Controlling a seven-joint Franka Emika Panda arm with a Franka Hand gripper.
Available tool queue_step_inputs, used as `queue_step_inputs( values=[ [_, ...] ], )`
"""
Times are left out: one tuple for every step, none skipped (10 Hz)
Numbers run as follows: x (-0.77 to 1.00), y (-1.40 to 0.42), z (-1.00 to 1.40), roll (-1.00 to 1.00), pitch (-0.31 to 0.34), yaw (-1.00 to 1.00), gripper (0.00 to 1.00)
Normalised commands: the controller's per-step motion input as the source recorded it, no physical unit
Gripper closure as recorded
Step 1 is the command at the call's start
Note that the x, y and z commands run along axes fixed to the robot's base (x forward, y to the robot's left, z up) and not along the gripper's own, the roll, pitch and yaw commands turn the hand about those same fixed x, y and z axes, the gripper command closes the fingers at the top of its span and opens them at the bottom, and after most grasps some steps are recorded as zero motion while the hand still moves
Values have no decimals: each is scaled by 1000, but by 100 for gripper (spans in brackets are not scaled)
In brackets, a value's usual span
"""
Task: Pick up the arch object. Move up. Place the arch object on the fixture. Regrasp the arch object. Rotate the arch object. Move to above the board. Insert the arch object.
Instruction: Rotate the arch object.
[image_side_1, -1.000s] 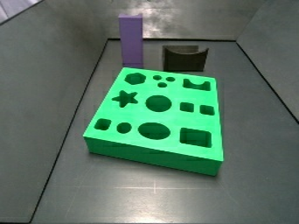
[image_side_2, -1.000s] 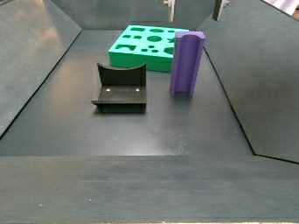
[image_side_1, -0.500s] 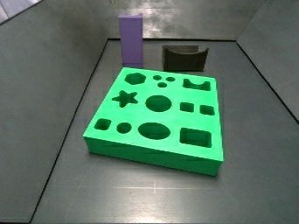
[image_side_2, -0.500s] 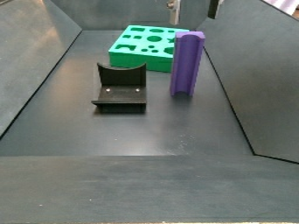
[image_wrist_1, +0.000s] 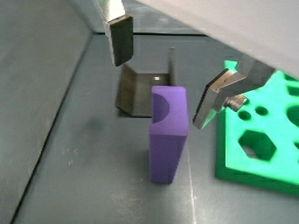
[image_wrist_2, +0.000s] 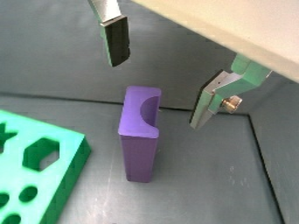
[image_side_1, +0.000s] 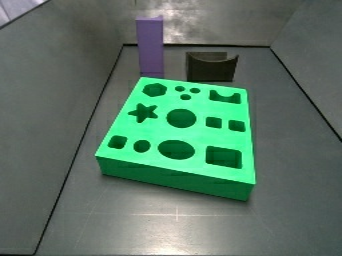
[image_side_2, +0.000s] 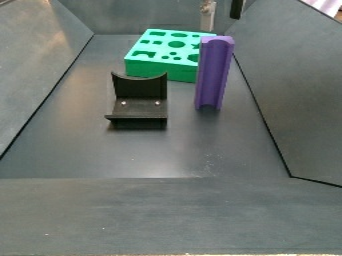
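Note:
The purple arch object (image_wrist_1: 169, 136) stands upright on the floor, its arched end on top. It also shows in the wrist view (image_wrist_2: 139, 133) and in both side views (image_side_1: 150, 45) (image_side_2: 214, 72). My gripper (image_wrist_1: 162, 87) hangs above it, open and empty, with the fingers (image_wrist_1: 118, 39) apart on either side of the block's top and not touching it. The gripper (image_wrist_2: 156, 92) shows the same way in that wrist view. In a side view only the gripper's (image_side_2: 222, 12) fingertips show at the top edge. The dark fixture (image_side_2: 138, 100) stands beside the block. The green board (image_side_1: 181, 130) lies flat.
The board (image_side_2: 163, 50) lies just behind the arch object, and the fixture (image_side_1: 211, 66) sits close to the board's near edge. Grey sloped walls (image_side_2: 40, 90) enclose the floor on the sides. The board (image_wrist_1: 263, 140) edge is near one finger.
In a side view the two fingertips at the top edge now appear closer together than a second ago. The arch object, fixture and board have not moved.

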Motion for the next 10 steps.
queue_step_inputs(
  values=[
    [19, 1, -9, -8, 8, 1000, 0],
    [19, 1, -9, -8, 8, 1000, 0],
    [19, 1, -9, -9, 9, 1000, 0],
    [19, 1, -8, -9, 9, 1000, 0],
    [19, 1, -8, -9, 9, 1000, 0],
    [19, 0, -8, -10, 9, 1000, 0],
    [20, 0, -8, -10, 10, 1000, 0],
    [20, 0, -8, -10, 10, 1000, 0],
    [20, 0, -8, -11, 11, 1000, 0],
    [20, 0, -8, -11, 11, 1000, 0]
  ],
)
